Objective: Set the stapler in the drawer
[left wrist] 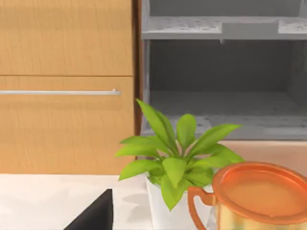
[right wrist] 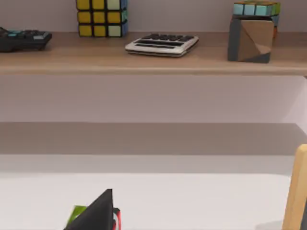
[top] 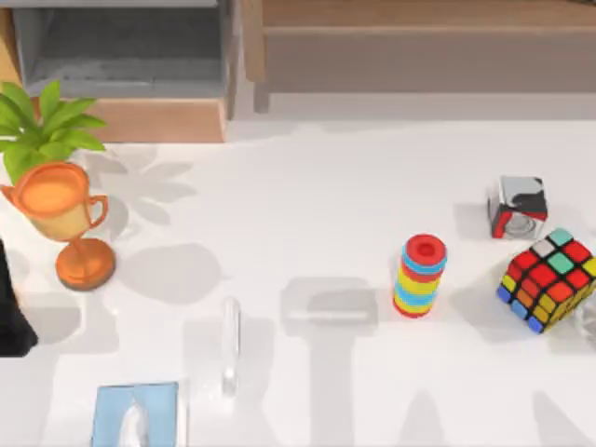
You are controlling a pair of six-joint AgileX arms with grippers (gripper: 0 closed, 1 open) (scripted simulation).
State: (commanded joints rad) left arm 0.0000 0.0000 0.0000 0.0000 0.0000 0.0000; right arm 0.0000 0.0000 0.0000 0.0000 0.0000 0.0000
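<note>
The stapler (top: 230,346), a slim glassy bar, lies on the white table at the front left, just right of the tissue box. The drawer (top: 121,51) stands open at the back left, with grey inside walls and a tan front panel (top: 149,121); the left wrist view looks into the drawer (left wrist: 220,103). My left arm (top: 9,317) sits at the table's left edge, well left of the stapler. A dark part of the left gripper (left wrist: 93,215) shows low in its wrist view. A dark part of the right gripper (right wrist: 96,211) shows in the right wrist view, facing a shelf.
A potted plant (top: 42,126) and an orange trophy cup (top: 60,209) stand between my left arm and the drawer. A light-blue tissue box (top: 138,414) sits at the front. A striped ring stack (top: 421,276), a colour cube (top: 549,279) and a small box (top: 517,207) stand on the right. A long wooden unit (top: 419,47) lines the back.
</note>
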